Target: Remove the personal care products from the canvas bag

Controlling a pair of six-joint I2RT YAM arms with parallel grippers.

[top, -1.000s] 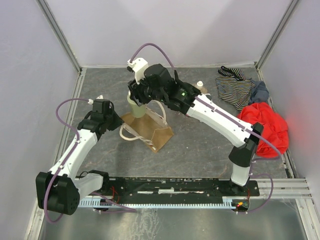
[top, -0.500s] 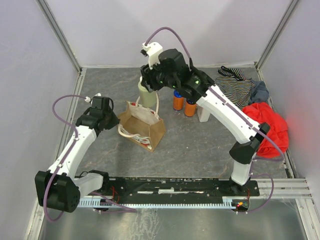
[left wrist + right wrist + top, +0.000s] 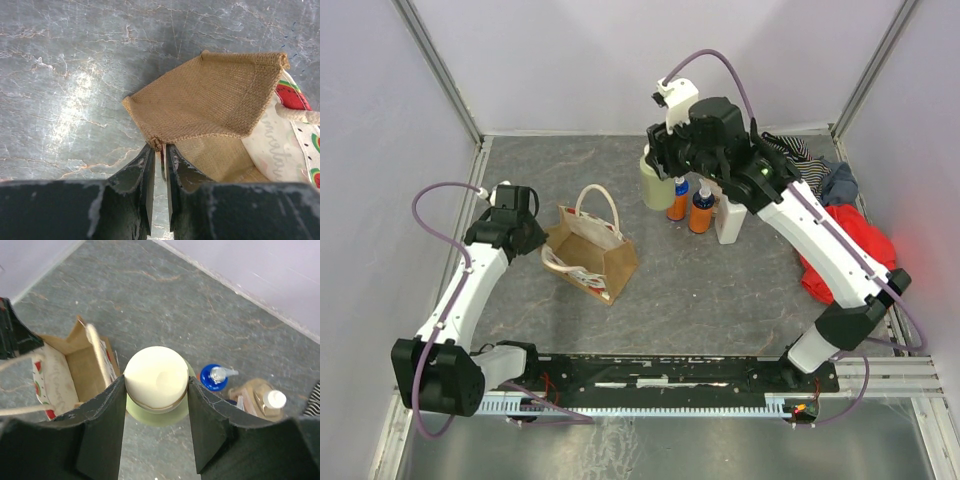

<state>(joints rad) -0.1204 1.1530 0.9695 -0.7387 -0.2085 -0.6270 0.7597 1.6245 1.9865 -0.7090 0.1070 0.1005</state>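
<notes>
Right end effector [image 3: 156, 386] clamps pale-green cylinder [image 3: 156, 374]; left end effector [image 3: 160, 151] pinches canvas bag [image 3: 210, 100] rim; interior partly hidden.

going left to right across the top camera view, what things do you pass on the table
canvas bag → pale-green cylinder → orange pump bottle → second orange pump bottle → white flat bottle → red cloth
</notes>
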